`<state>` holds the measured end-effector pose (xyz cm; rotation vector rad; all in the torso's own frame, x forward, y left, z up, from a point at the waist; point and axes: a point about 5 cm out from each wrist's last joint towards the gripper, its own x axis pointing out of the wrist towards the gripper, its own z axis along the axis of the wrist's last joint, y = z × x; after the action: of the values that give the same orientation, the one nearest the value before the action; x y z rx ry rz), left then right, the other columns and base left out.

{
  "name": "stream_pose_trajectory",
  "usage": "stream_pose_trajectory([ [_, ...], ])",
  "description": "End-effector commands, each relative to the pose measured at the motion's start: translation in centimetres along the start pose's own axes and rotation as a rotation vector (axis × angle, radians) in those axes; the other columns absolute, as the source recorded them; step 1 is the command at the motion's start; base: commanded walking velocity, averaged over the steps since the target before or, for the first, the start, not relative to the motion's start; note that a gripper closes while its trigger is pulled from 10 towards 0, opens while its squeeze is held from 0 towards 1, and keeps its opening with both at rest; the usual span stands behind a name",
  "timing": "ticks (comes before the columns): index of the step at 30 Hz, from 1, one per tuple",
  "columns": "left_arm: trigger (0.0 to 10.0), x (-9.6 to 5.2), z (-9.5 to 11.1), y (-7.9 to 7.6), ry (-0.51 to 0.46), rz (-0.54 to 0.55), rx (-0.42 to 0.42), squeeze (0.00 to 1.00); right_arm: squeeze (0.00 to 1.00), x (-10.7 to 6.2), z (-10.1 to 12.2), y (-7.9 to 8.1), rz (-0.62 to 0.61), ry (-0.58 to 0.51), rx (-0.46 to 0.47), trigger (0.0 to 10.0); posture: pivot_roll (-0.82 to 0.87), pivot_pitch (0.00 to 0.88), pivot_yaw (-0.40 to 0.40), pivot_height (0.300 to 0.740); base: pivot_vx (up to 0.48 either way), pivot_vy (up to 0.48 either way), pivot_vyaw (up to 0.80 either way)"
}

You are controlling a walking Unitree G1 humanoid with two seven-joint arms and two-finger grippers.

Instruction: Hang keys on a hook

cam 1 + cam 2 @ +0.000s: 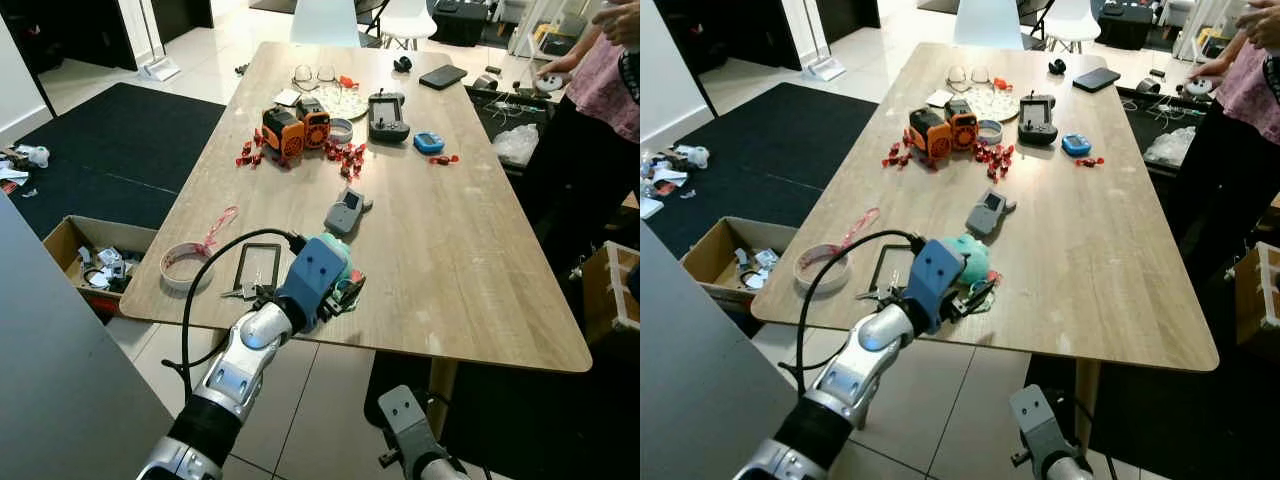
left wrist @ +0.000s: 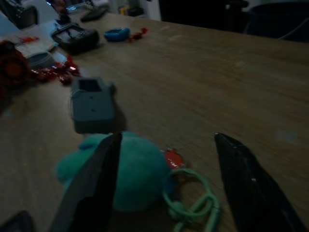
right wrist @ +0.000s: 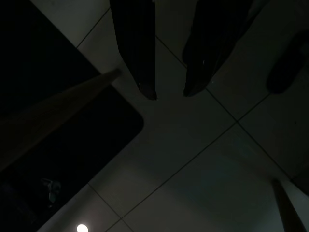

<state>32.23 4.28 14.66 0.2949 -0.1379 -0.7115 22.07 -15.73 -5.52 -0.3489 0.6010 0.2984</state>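
A teal plush keychain (image 2: 125, 169) with a green carabiner (image 2: 193, 208) and a small red tag (image 2: 172, 158) lies near the front edge of the wooden table (image 1: 470, 260). My left gripper (image 1: 350, 290) hovers just over it, open, its left finger (image 2: 91, 188) across the plush and the carabiner between the fingers. Metal keys (image 1: 240, 292) lie by a black rectangular frame (image 1: 258, 265), just left of my wrist. My right arm (image 1: 410, 430) hangs below the table. Its gripper (image 3: 170, 92) points at the tiled floor, fingers slightly apart and holding nothing.
A grey device (image 1: 347, 212) lies just beyond the plush. A tape roll (image 1: 183, 265) sits front left. Orange gadgets (image 1: 295, 128), red wrapped candies and a black controller (image 1: 388, 115) lie farther back. A person (image 1: 600, 100) stands at the right. A cardboard box (image 1: 85, 250) is on the floor at the left.
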Motion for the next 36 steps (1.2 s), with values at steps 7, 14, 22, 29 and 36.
stream_pose_trajectory([
  [7, 10.0, 1.6, -0.8, -0.5, 0.058, 0.05, 0.044, 0.0, 0.0, -0.1, -0.6, 0.5, 0.007, 0.033, 0.006, 10.0, 0.04, 0.13, -0.014, 0.74, 0.0, 0.0, 0.0],
  [14, 10.0, 2.0, -2.0, 0.0, 0.155, 0.145, 0.058, 0.0, 0.0, -0.1, -0.5, 0.5, 0.008, 0.03, 0.004, 10.0, 0.04, 0.13, -0.014, 0.74, 0.0, 0.0, 0.0],
  [22, 10.0, 2.0, -3.5, 1.0, 0.248, 0.239, -0.026, 0.0, 0.0, -0.1, -0.6, 0.6, 0.007, 0.03, 0.006, 10.0, 0.04, 0.129, -0.011, 0.74, 0.0, 0.0, 0.0],
  [29, 10.0, 1.6, -4.4, 0.6, 0.286, 0.176, -0.027, 0.0, 0.0, -0.2, -0.7, 0.6, 0.007, 0.034, 0.006, 10.0, 0.04, 0.128, -0.01, 0.74, 0.0, 0.0, 0.0],
  [36, 0.0, 1.0, -5.3, 0.0, 0.321, 0.085, -0.046, 0.0, 0.0, -0.2, -0.7, 0.6, 0.009, 0.036, 0.004, 10.0, 0.05, 0.125, -0.011, 0.74, 0.0, 0.0, 0.0],
])
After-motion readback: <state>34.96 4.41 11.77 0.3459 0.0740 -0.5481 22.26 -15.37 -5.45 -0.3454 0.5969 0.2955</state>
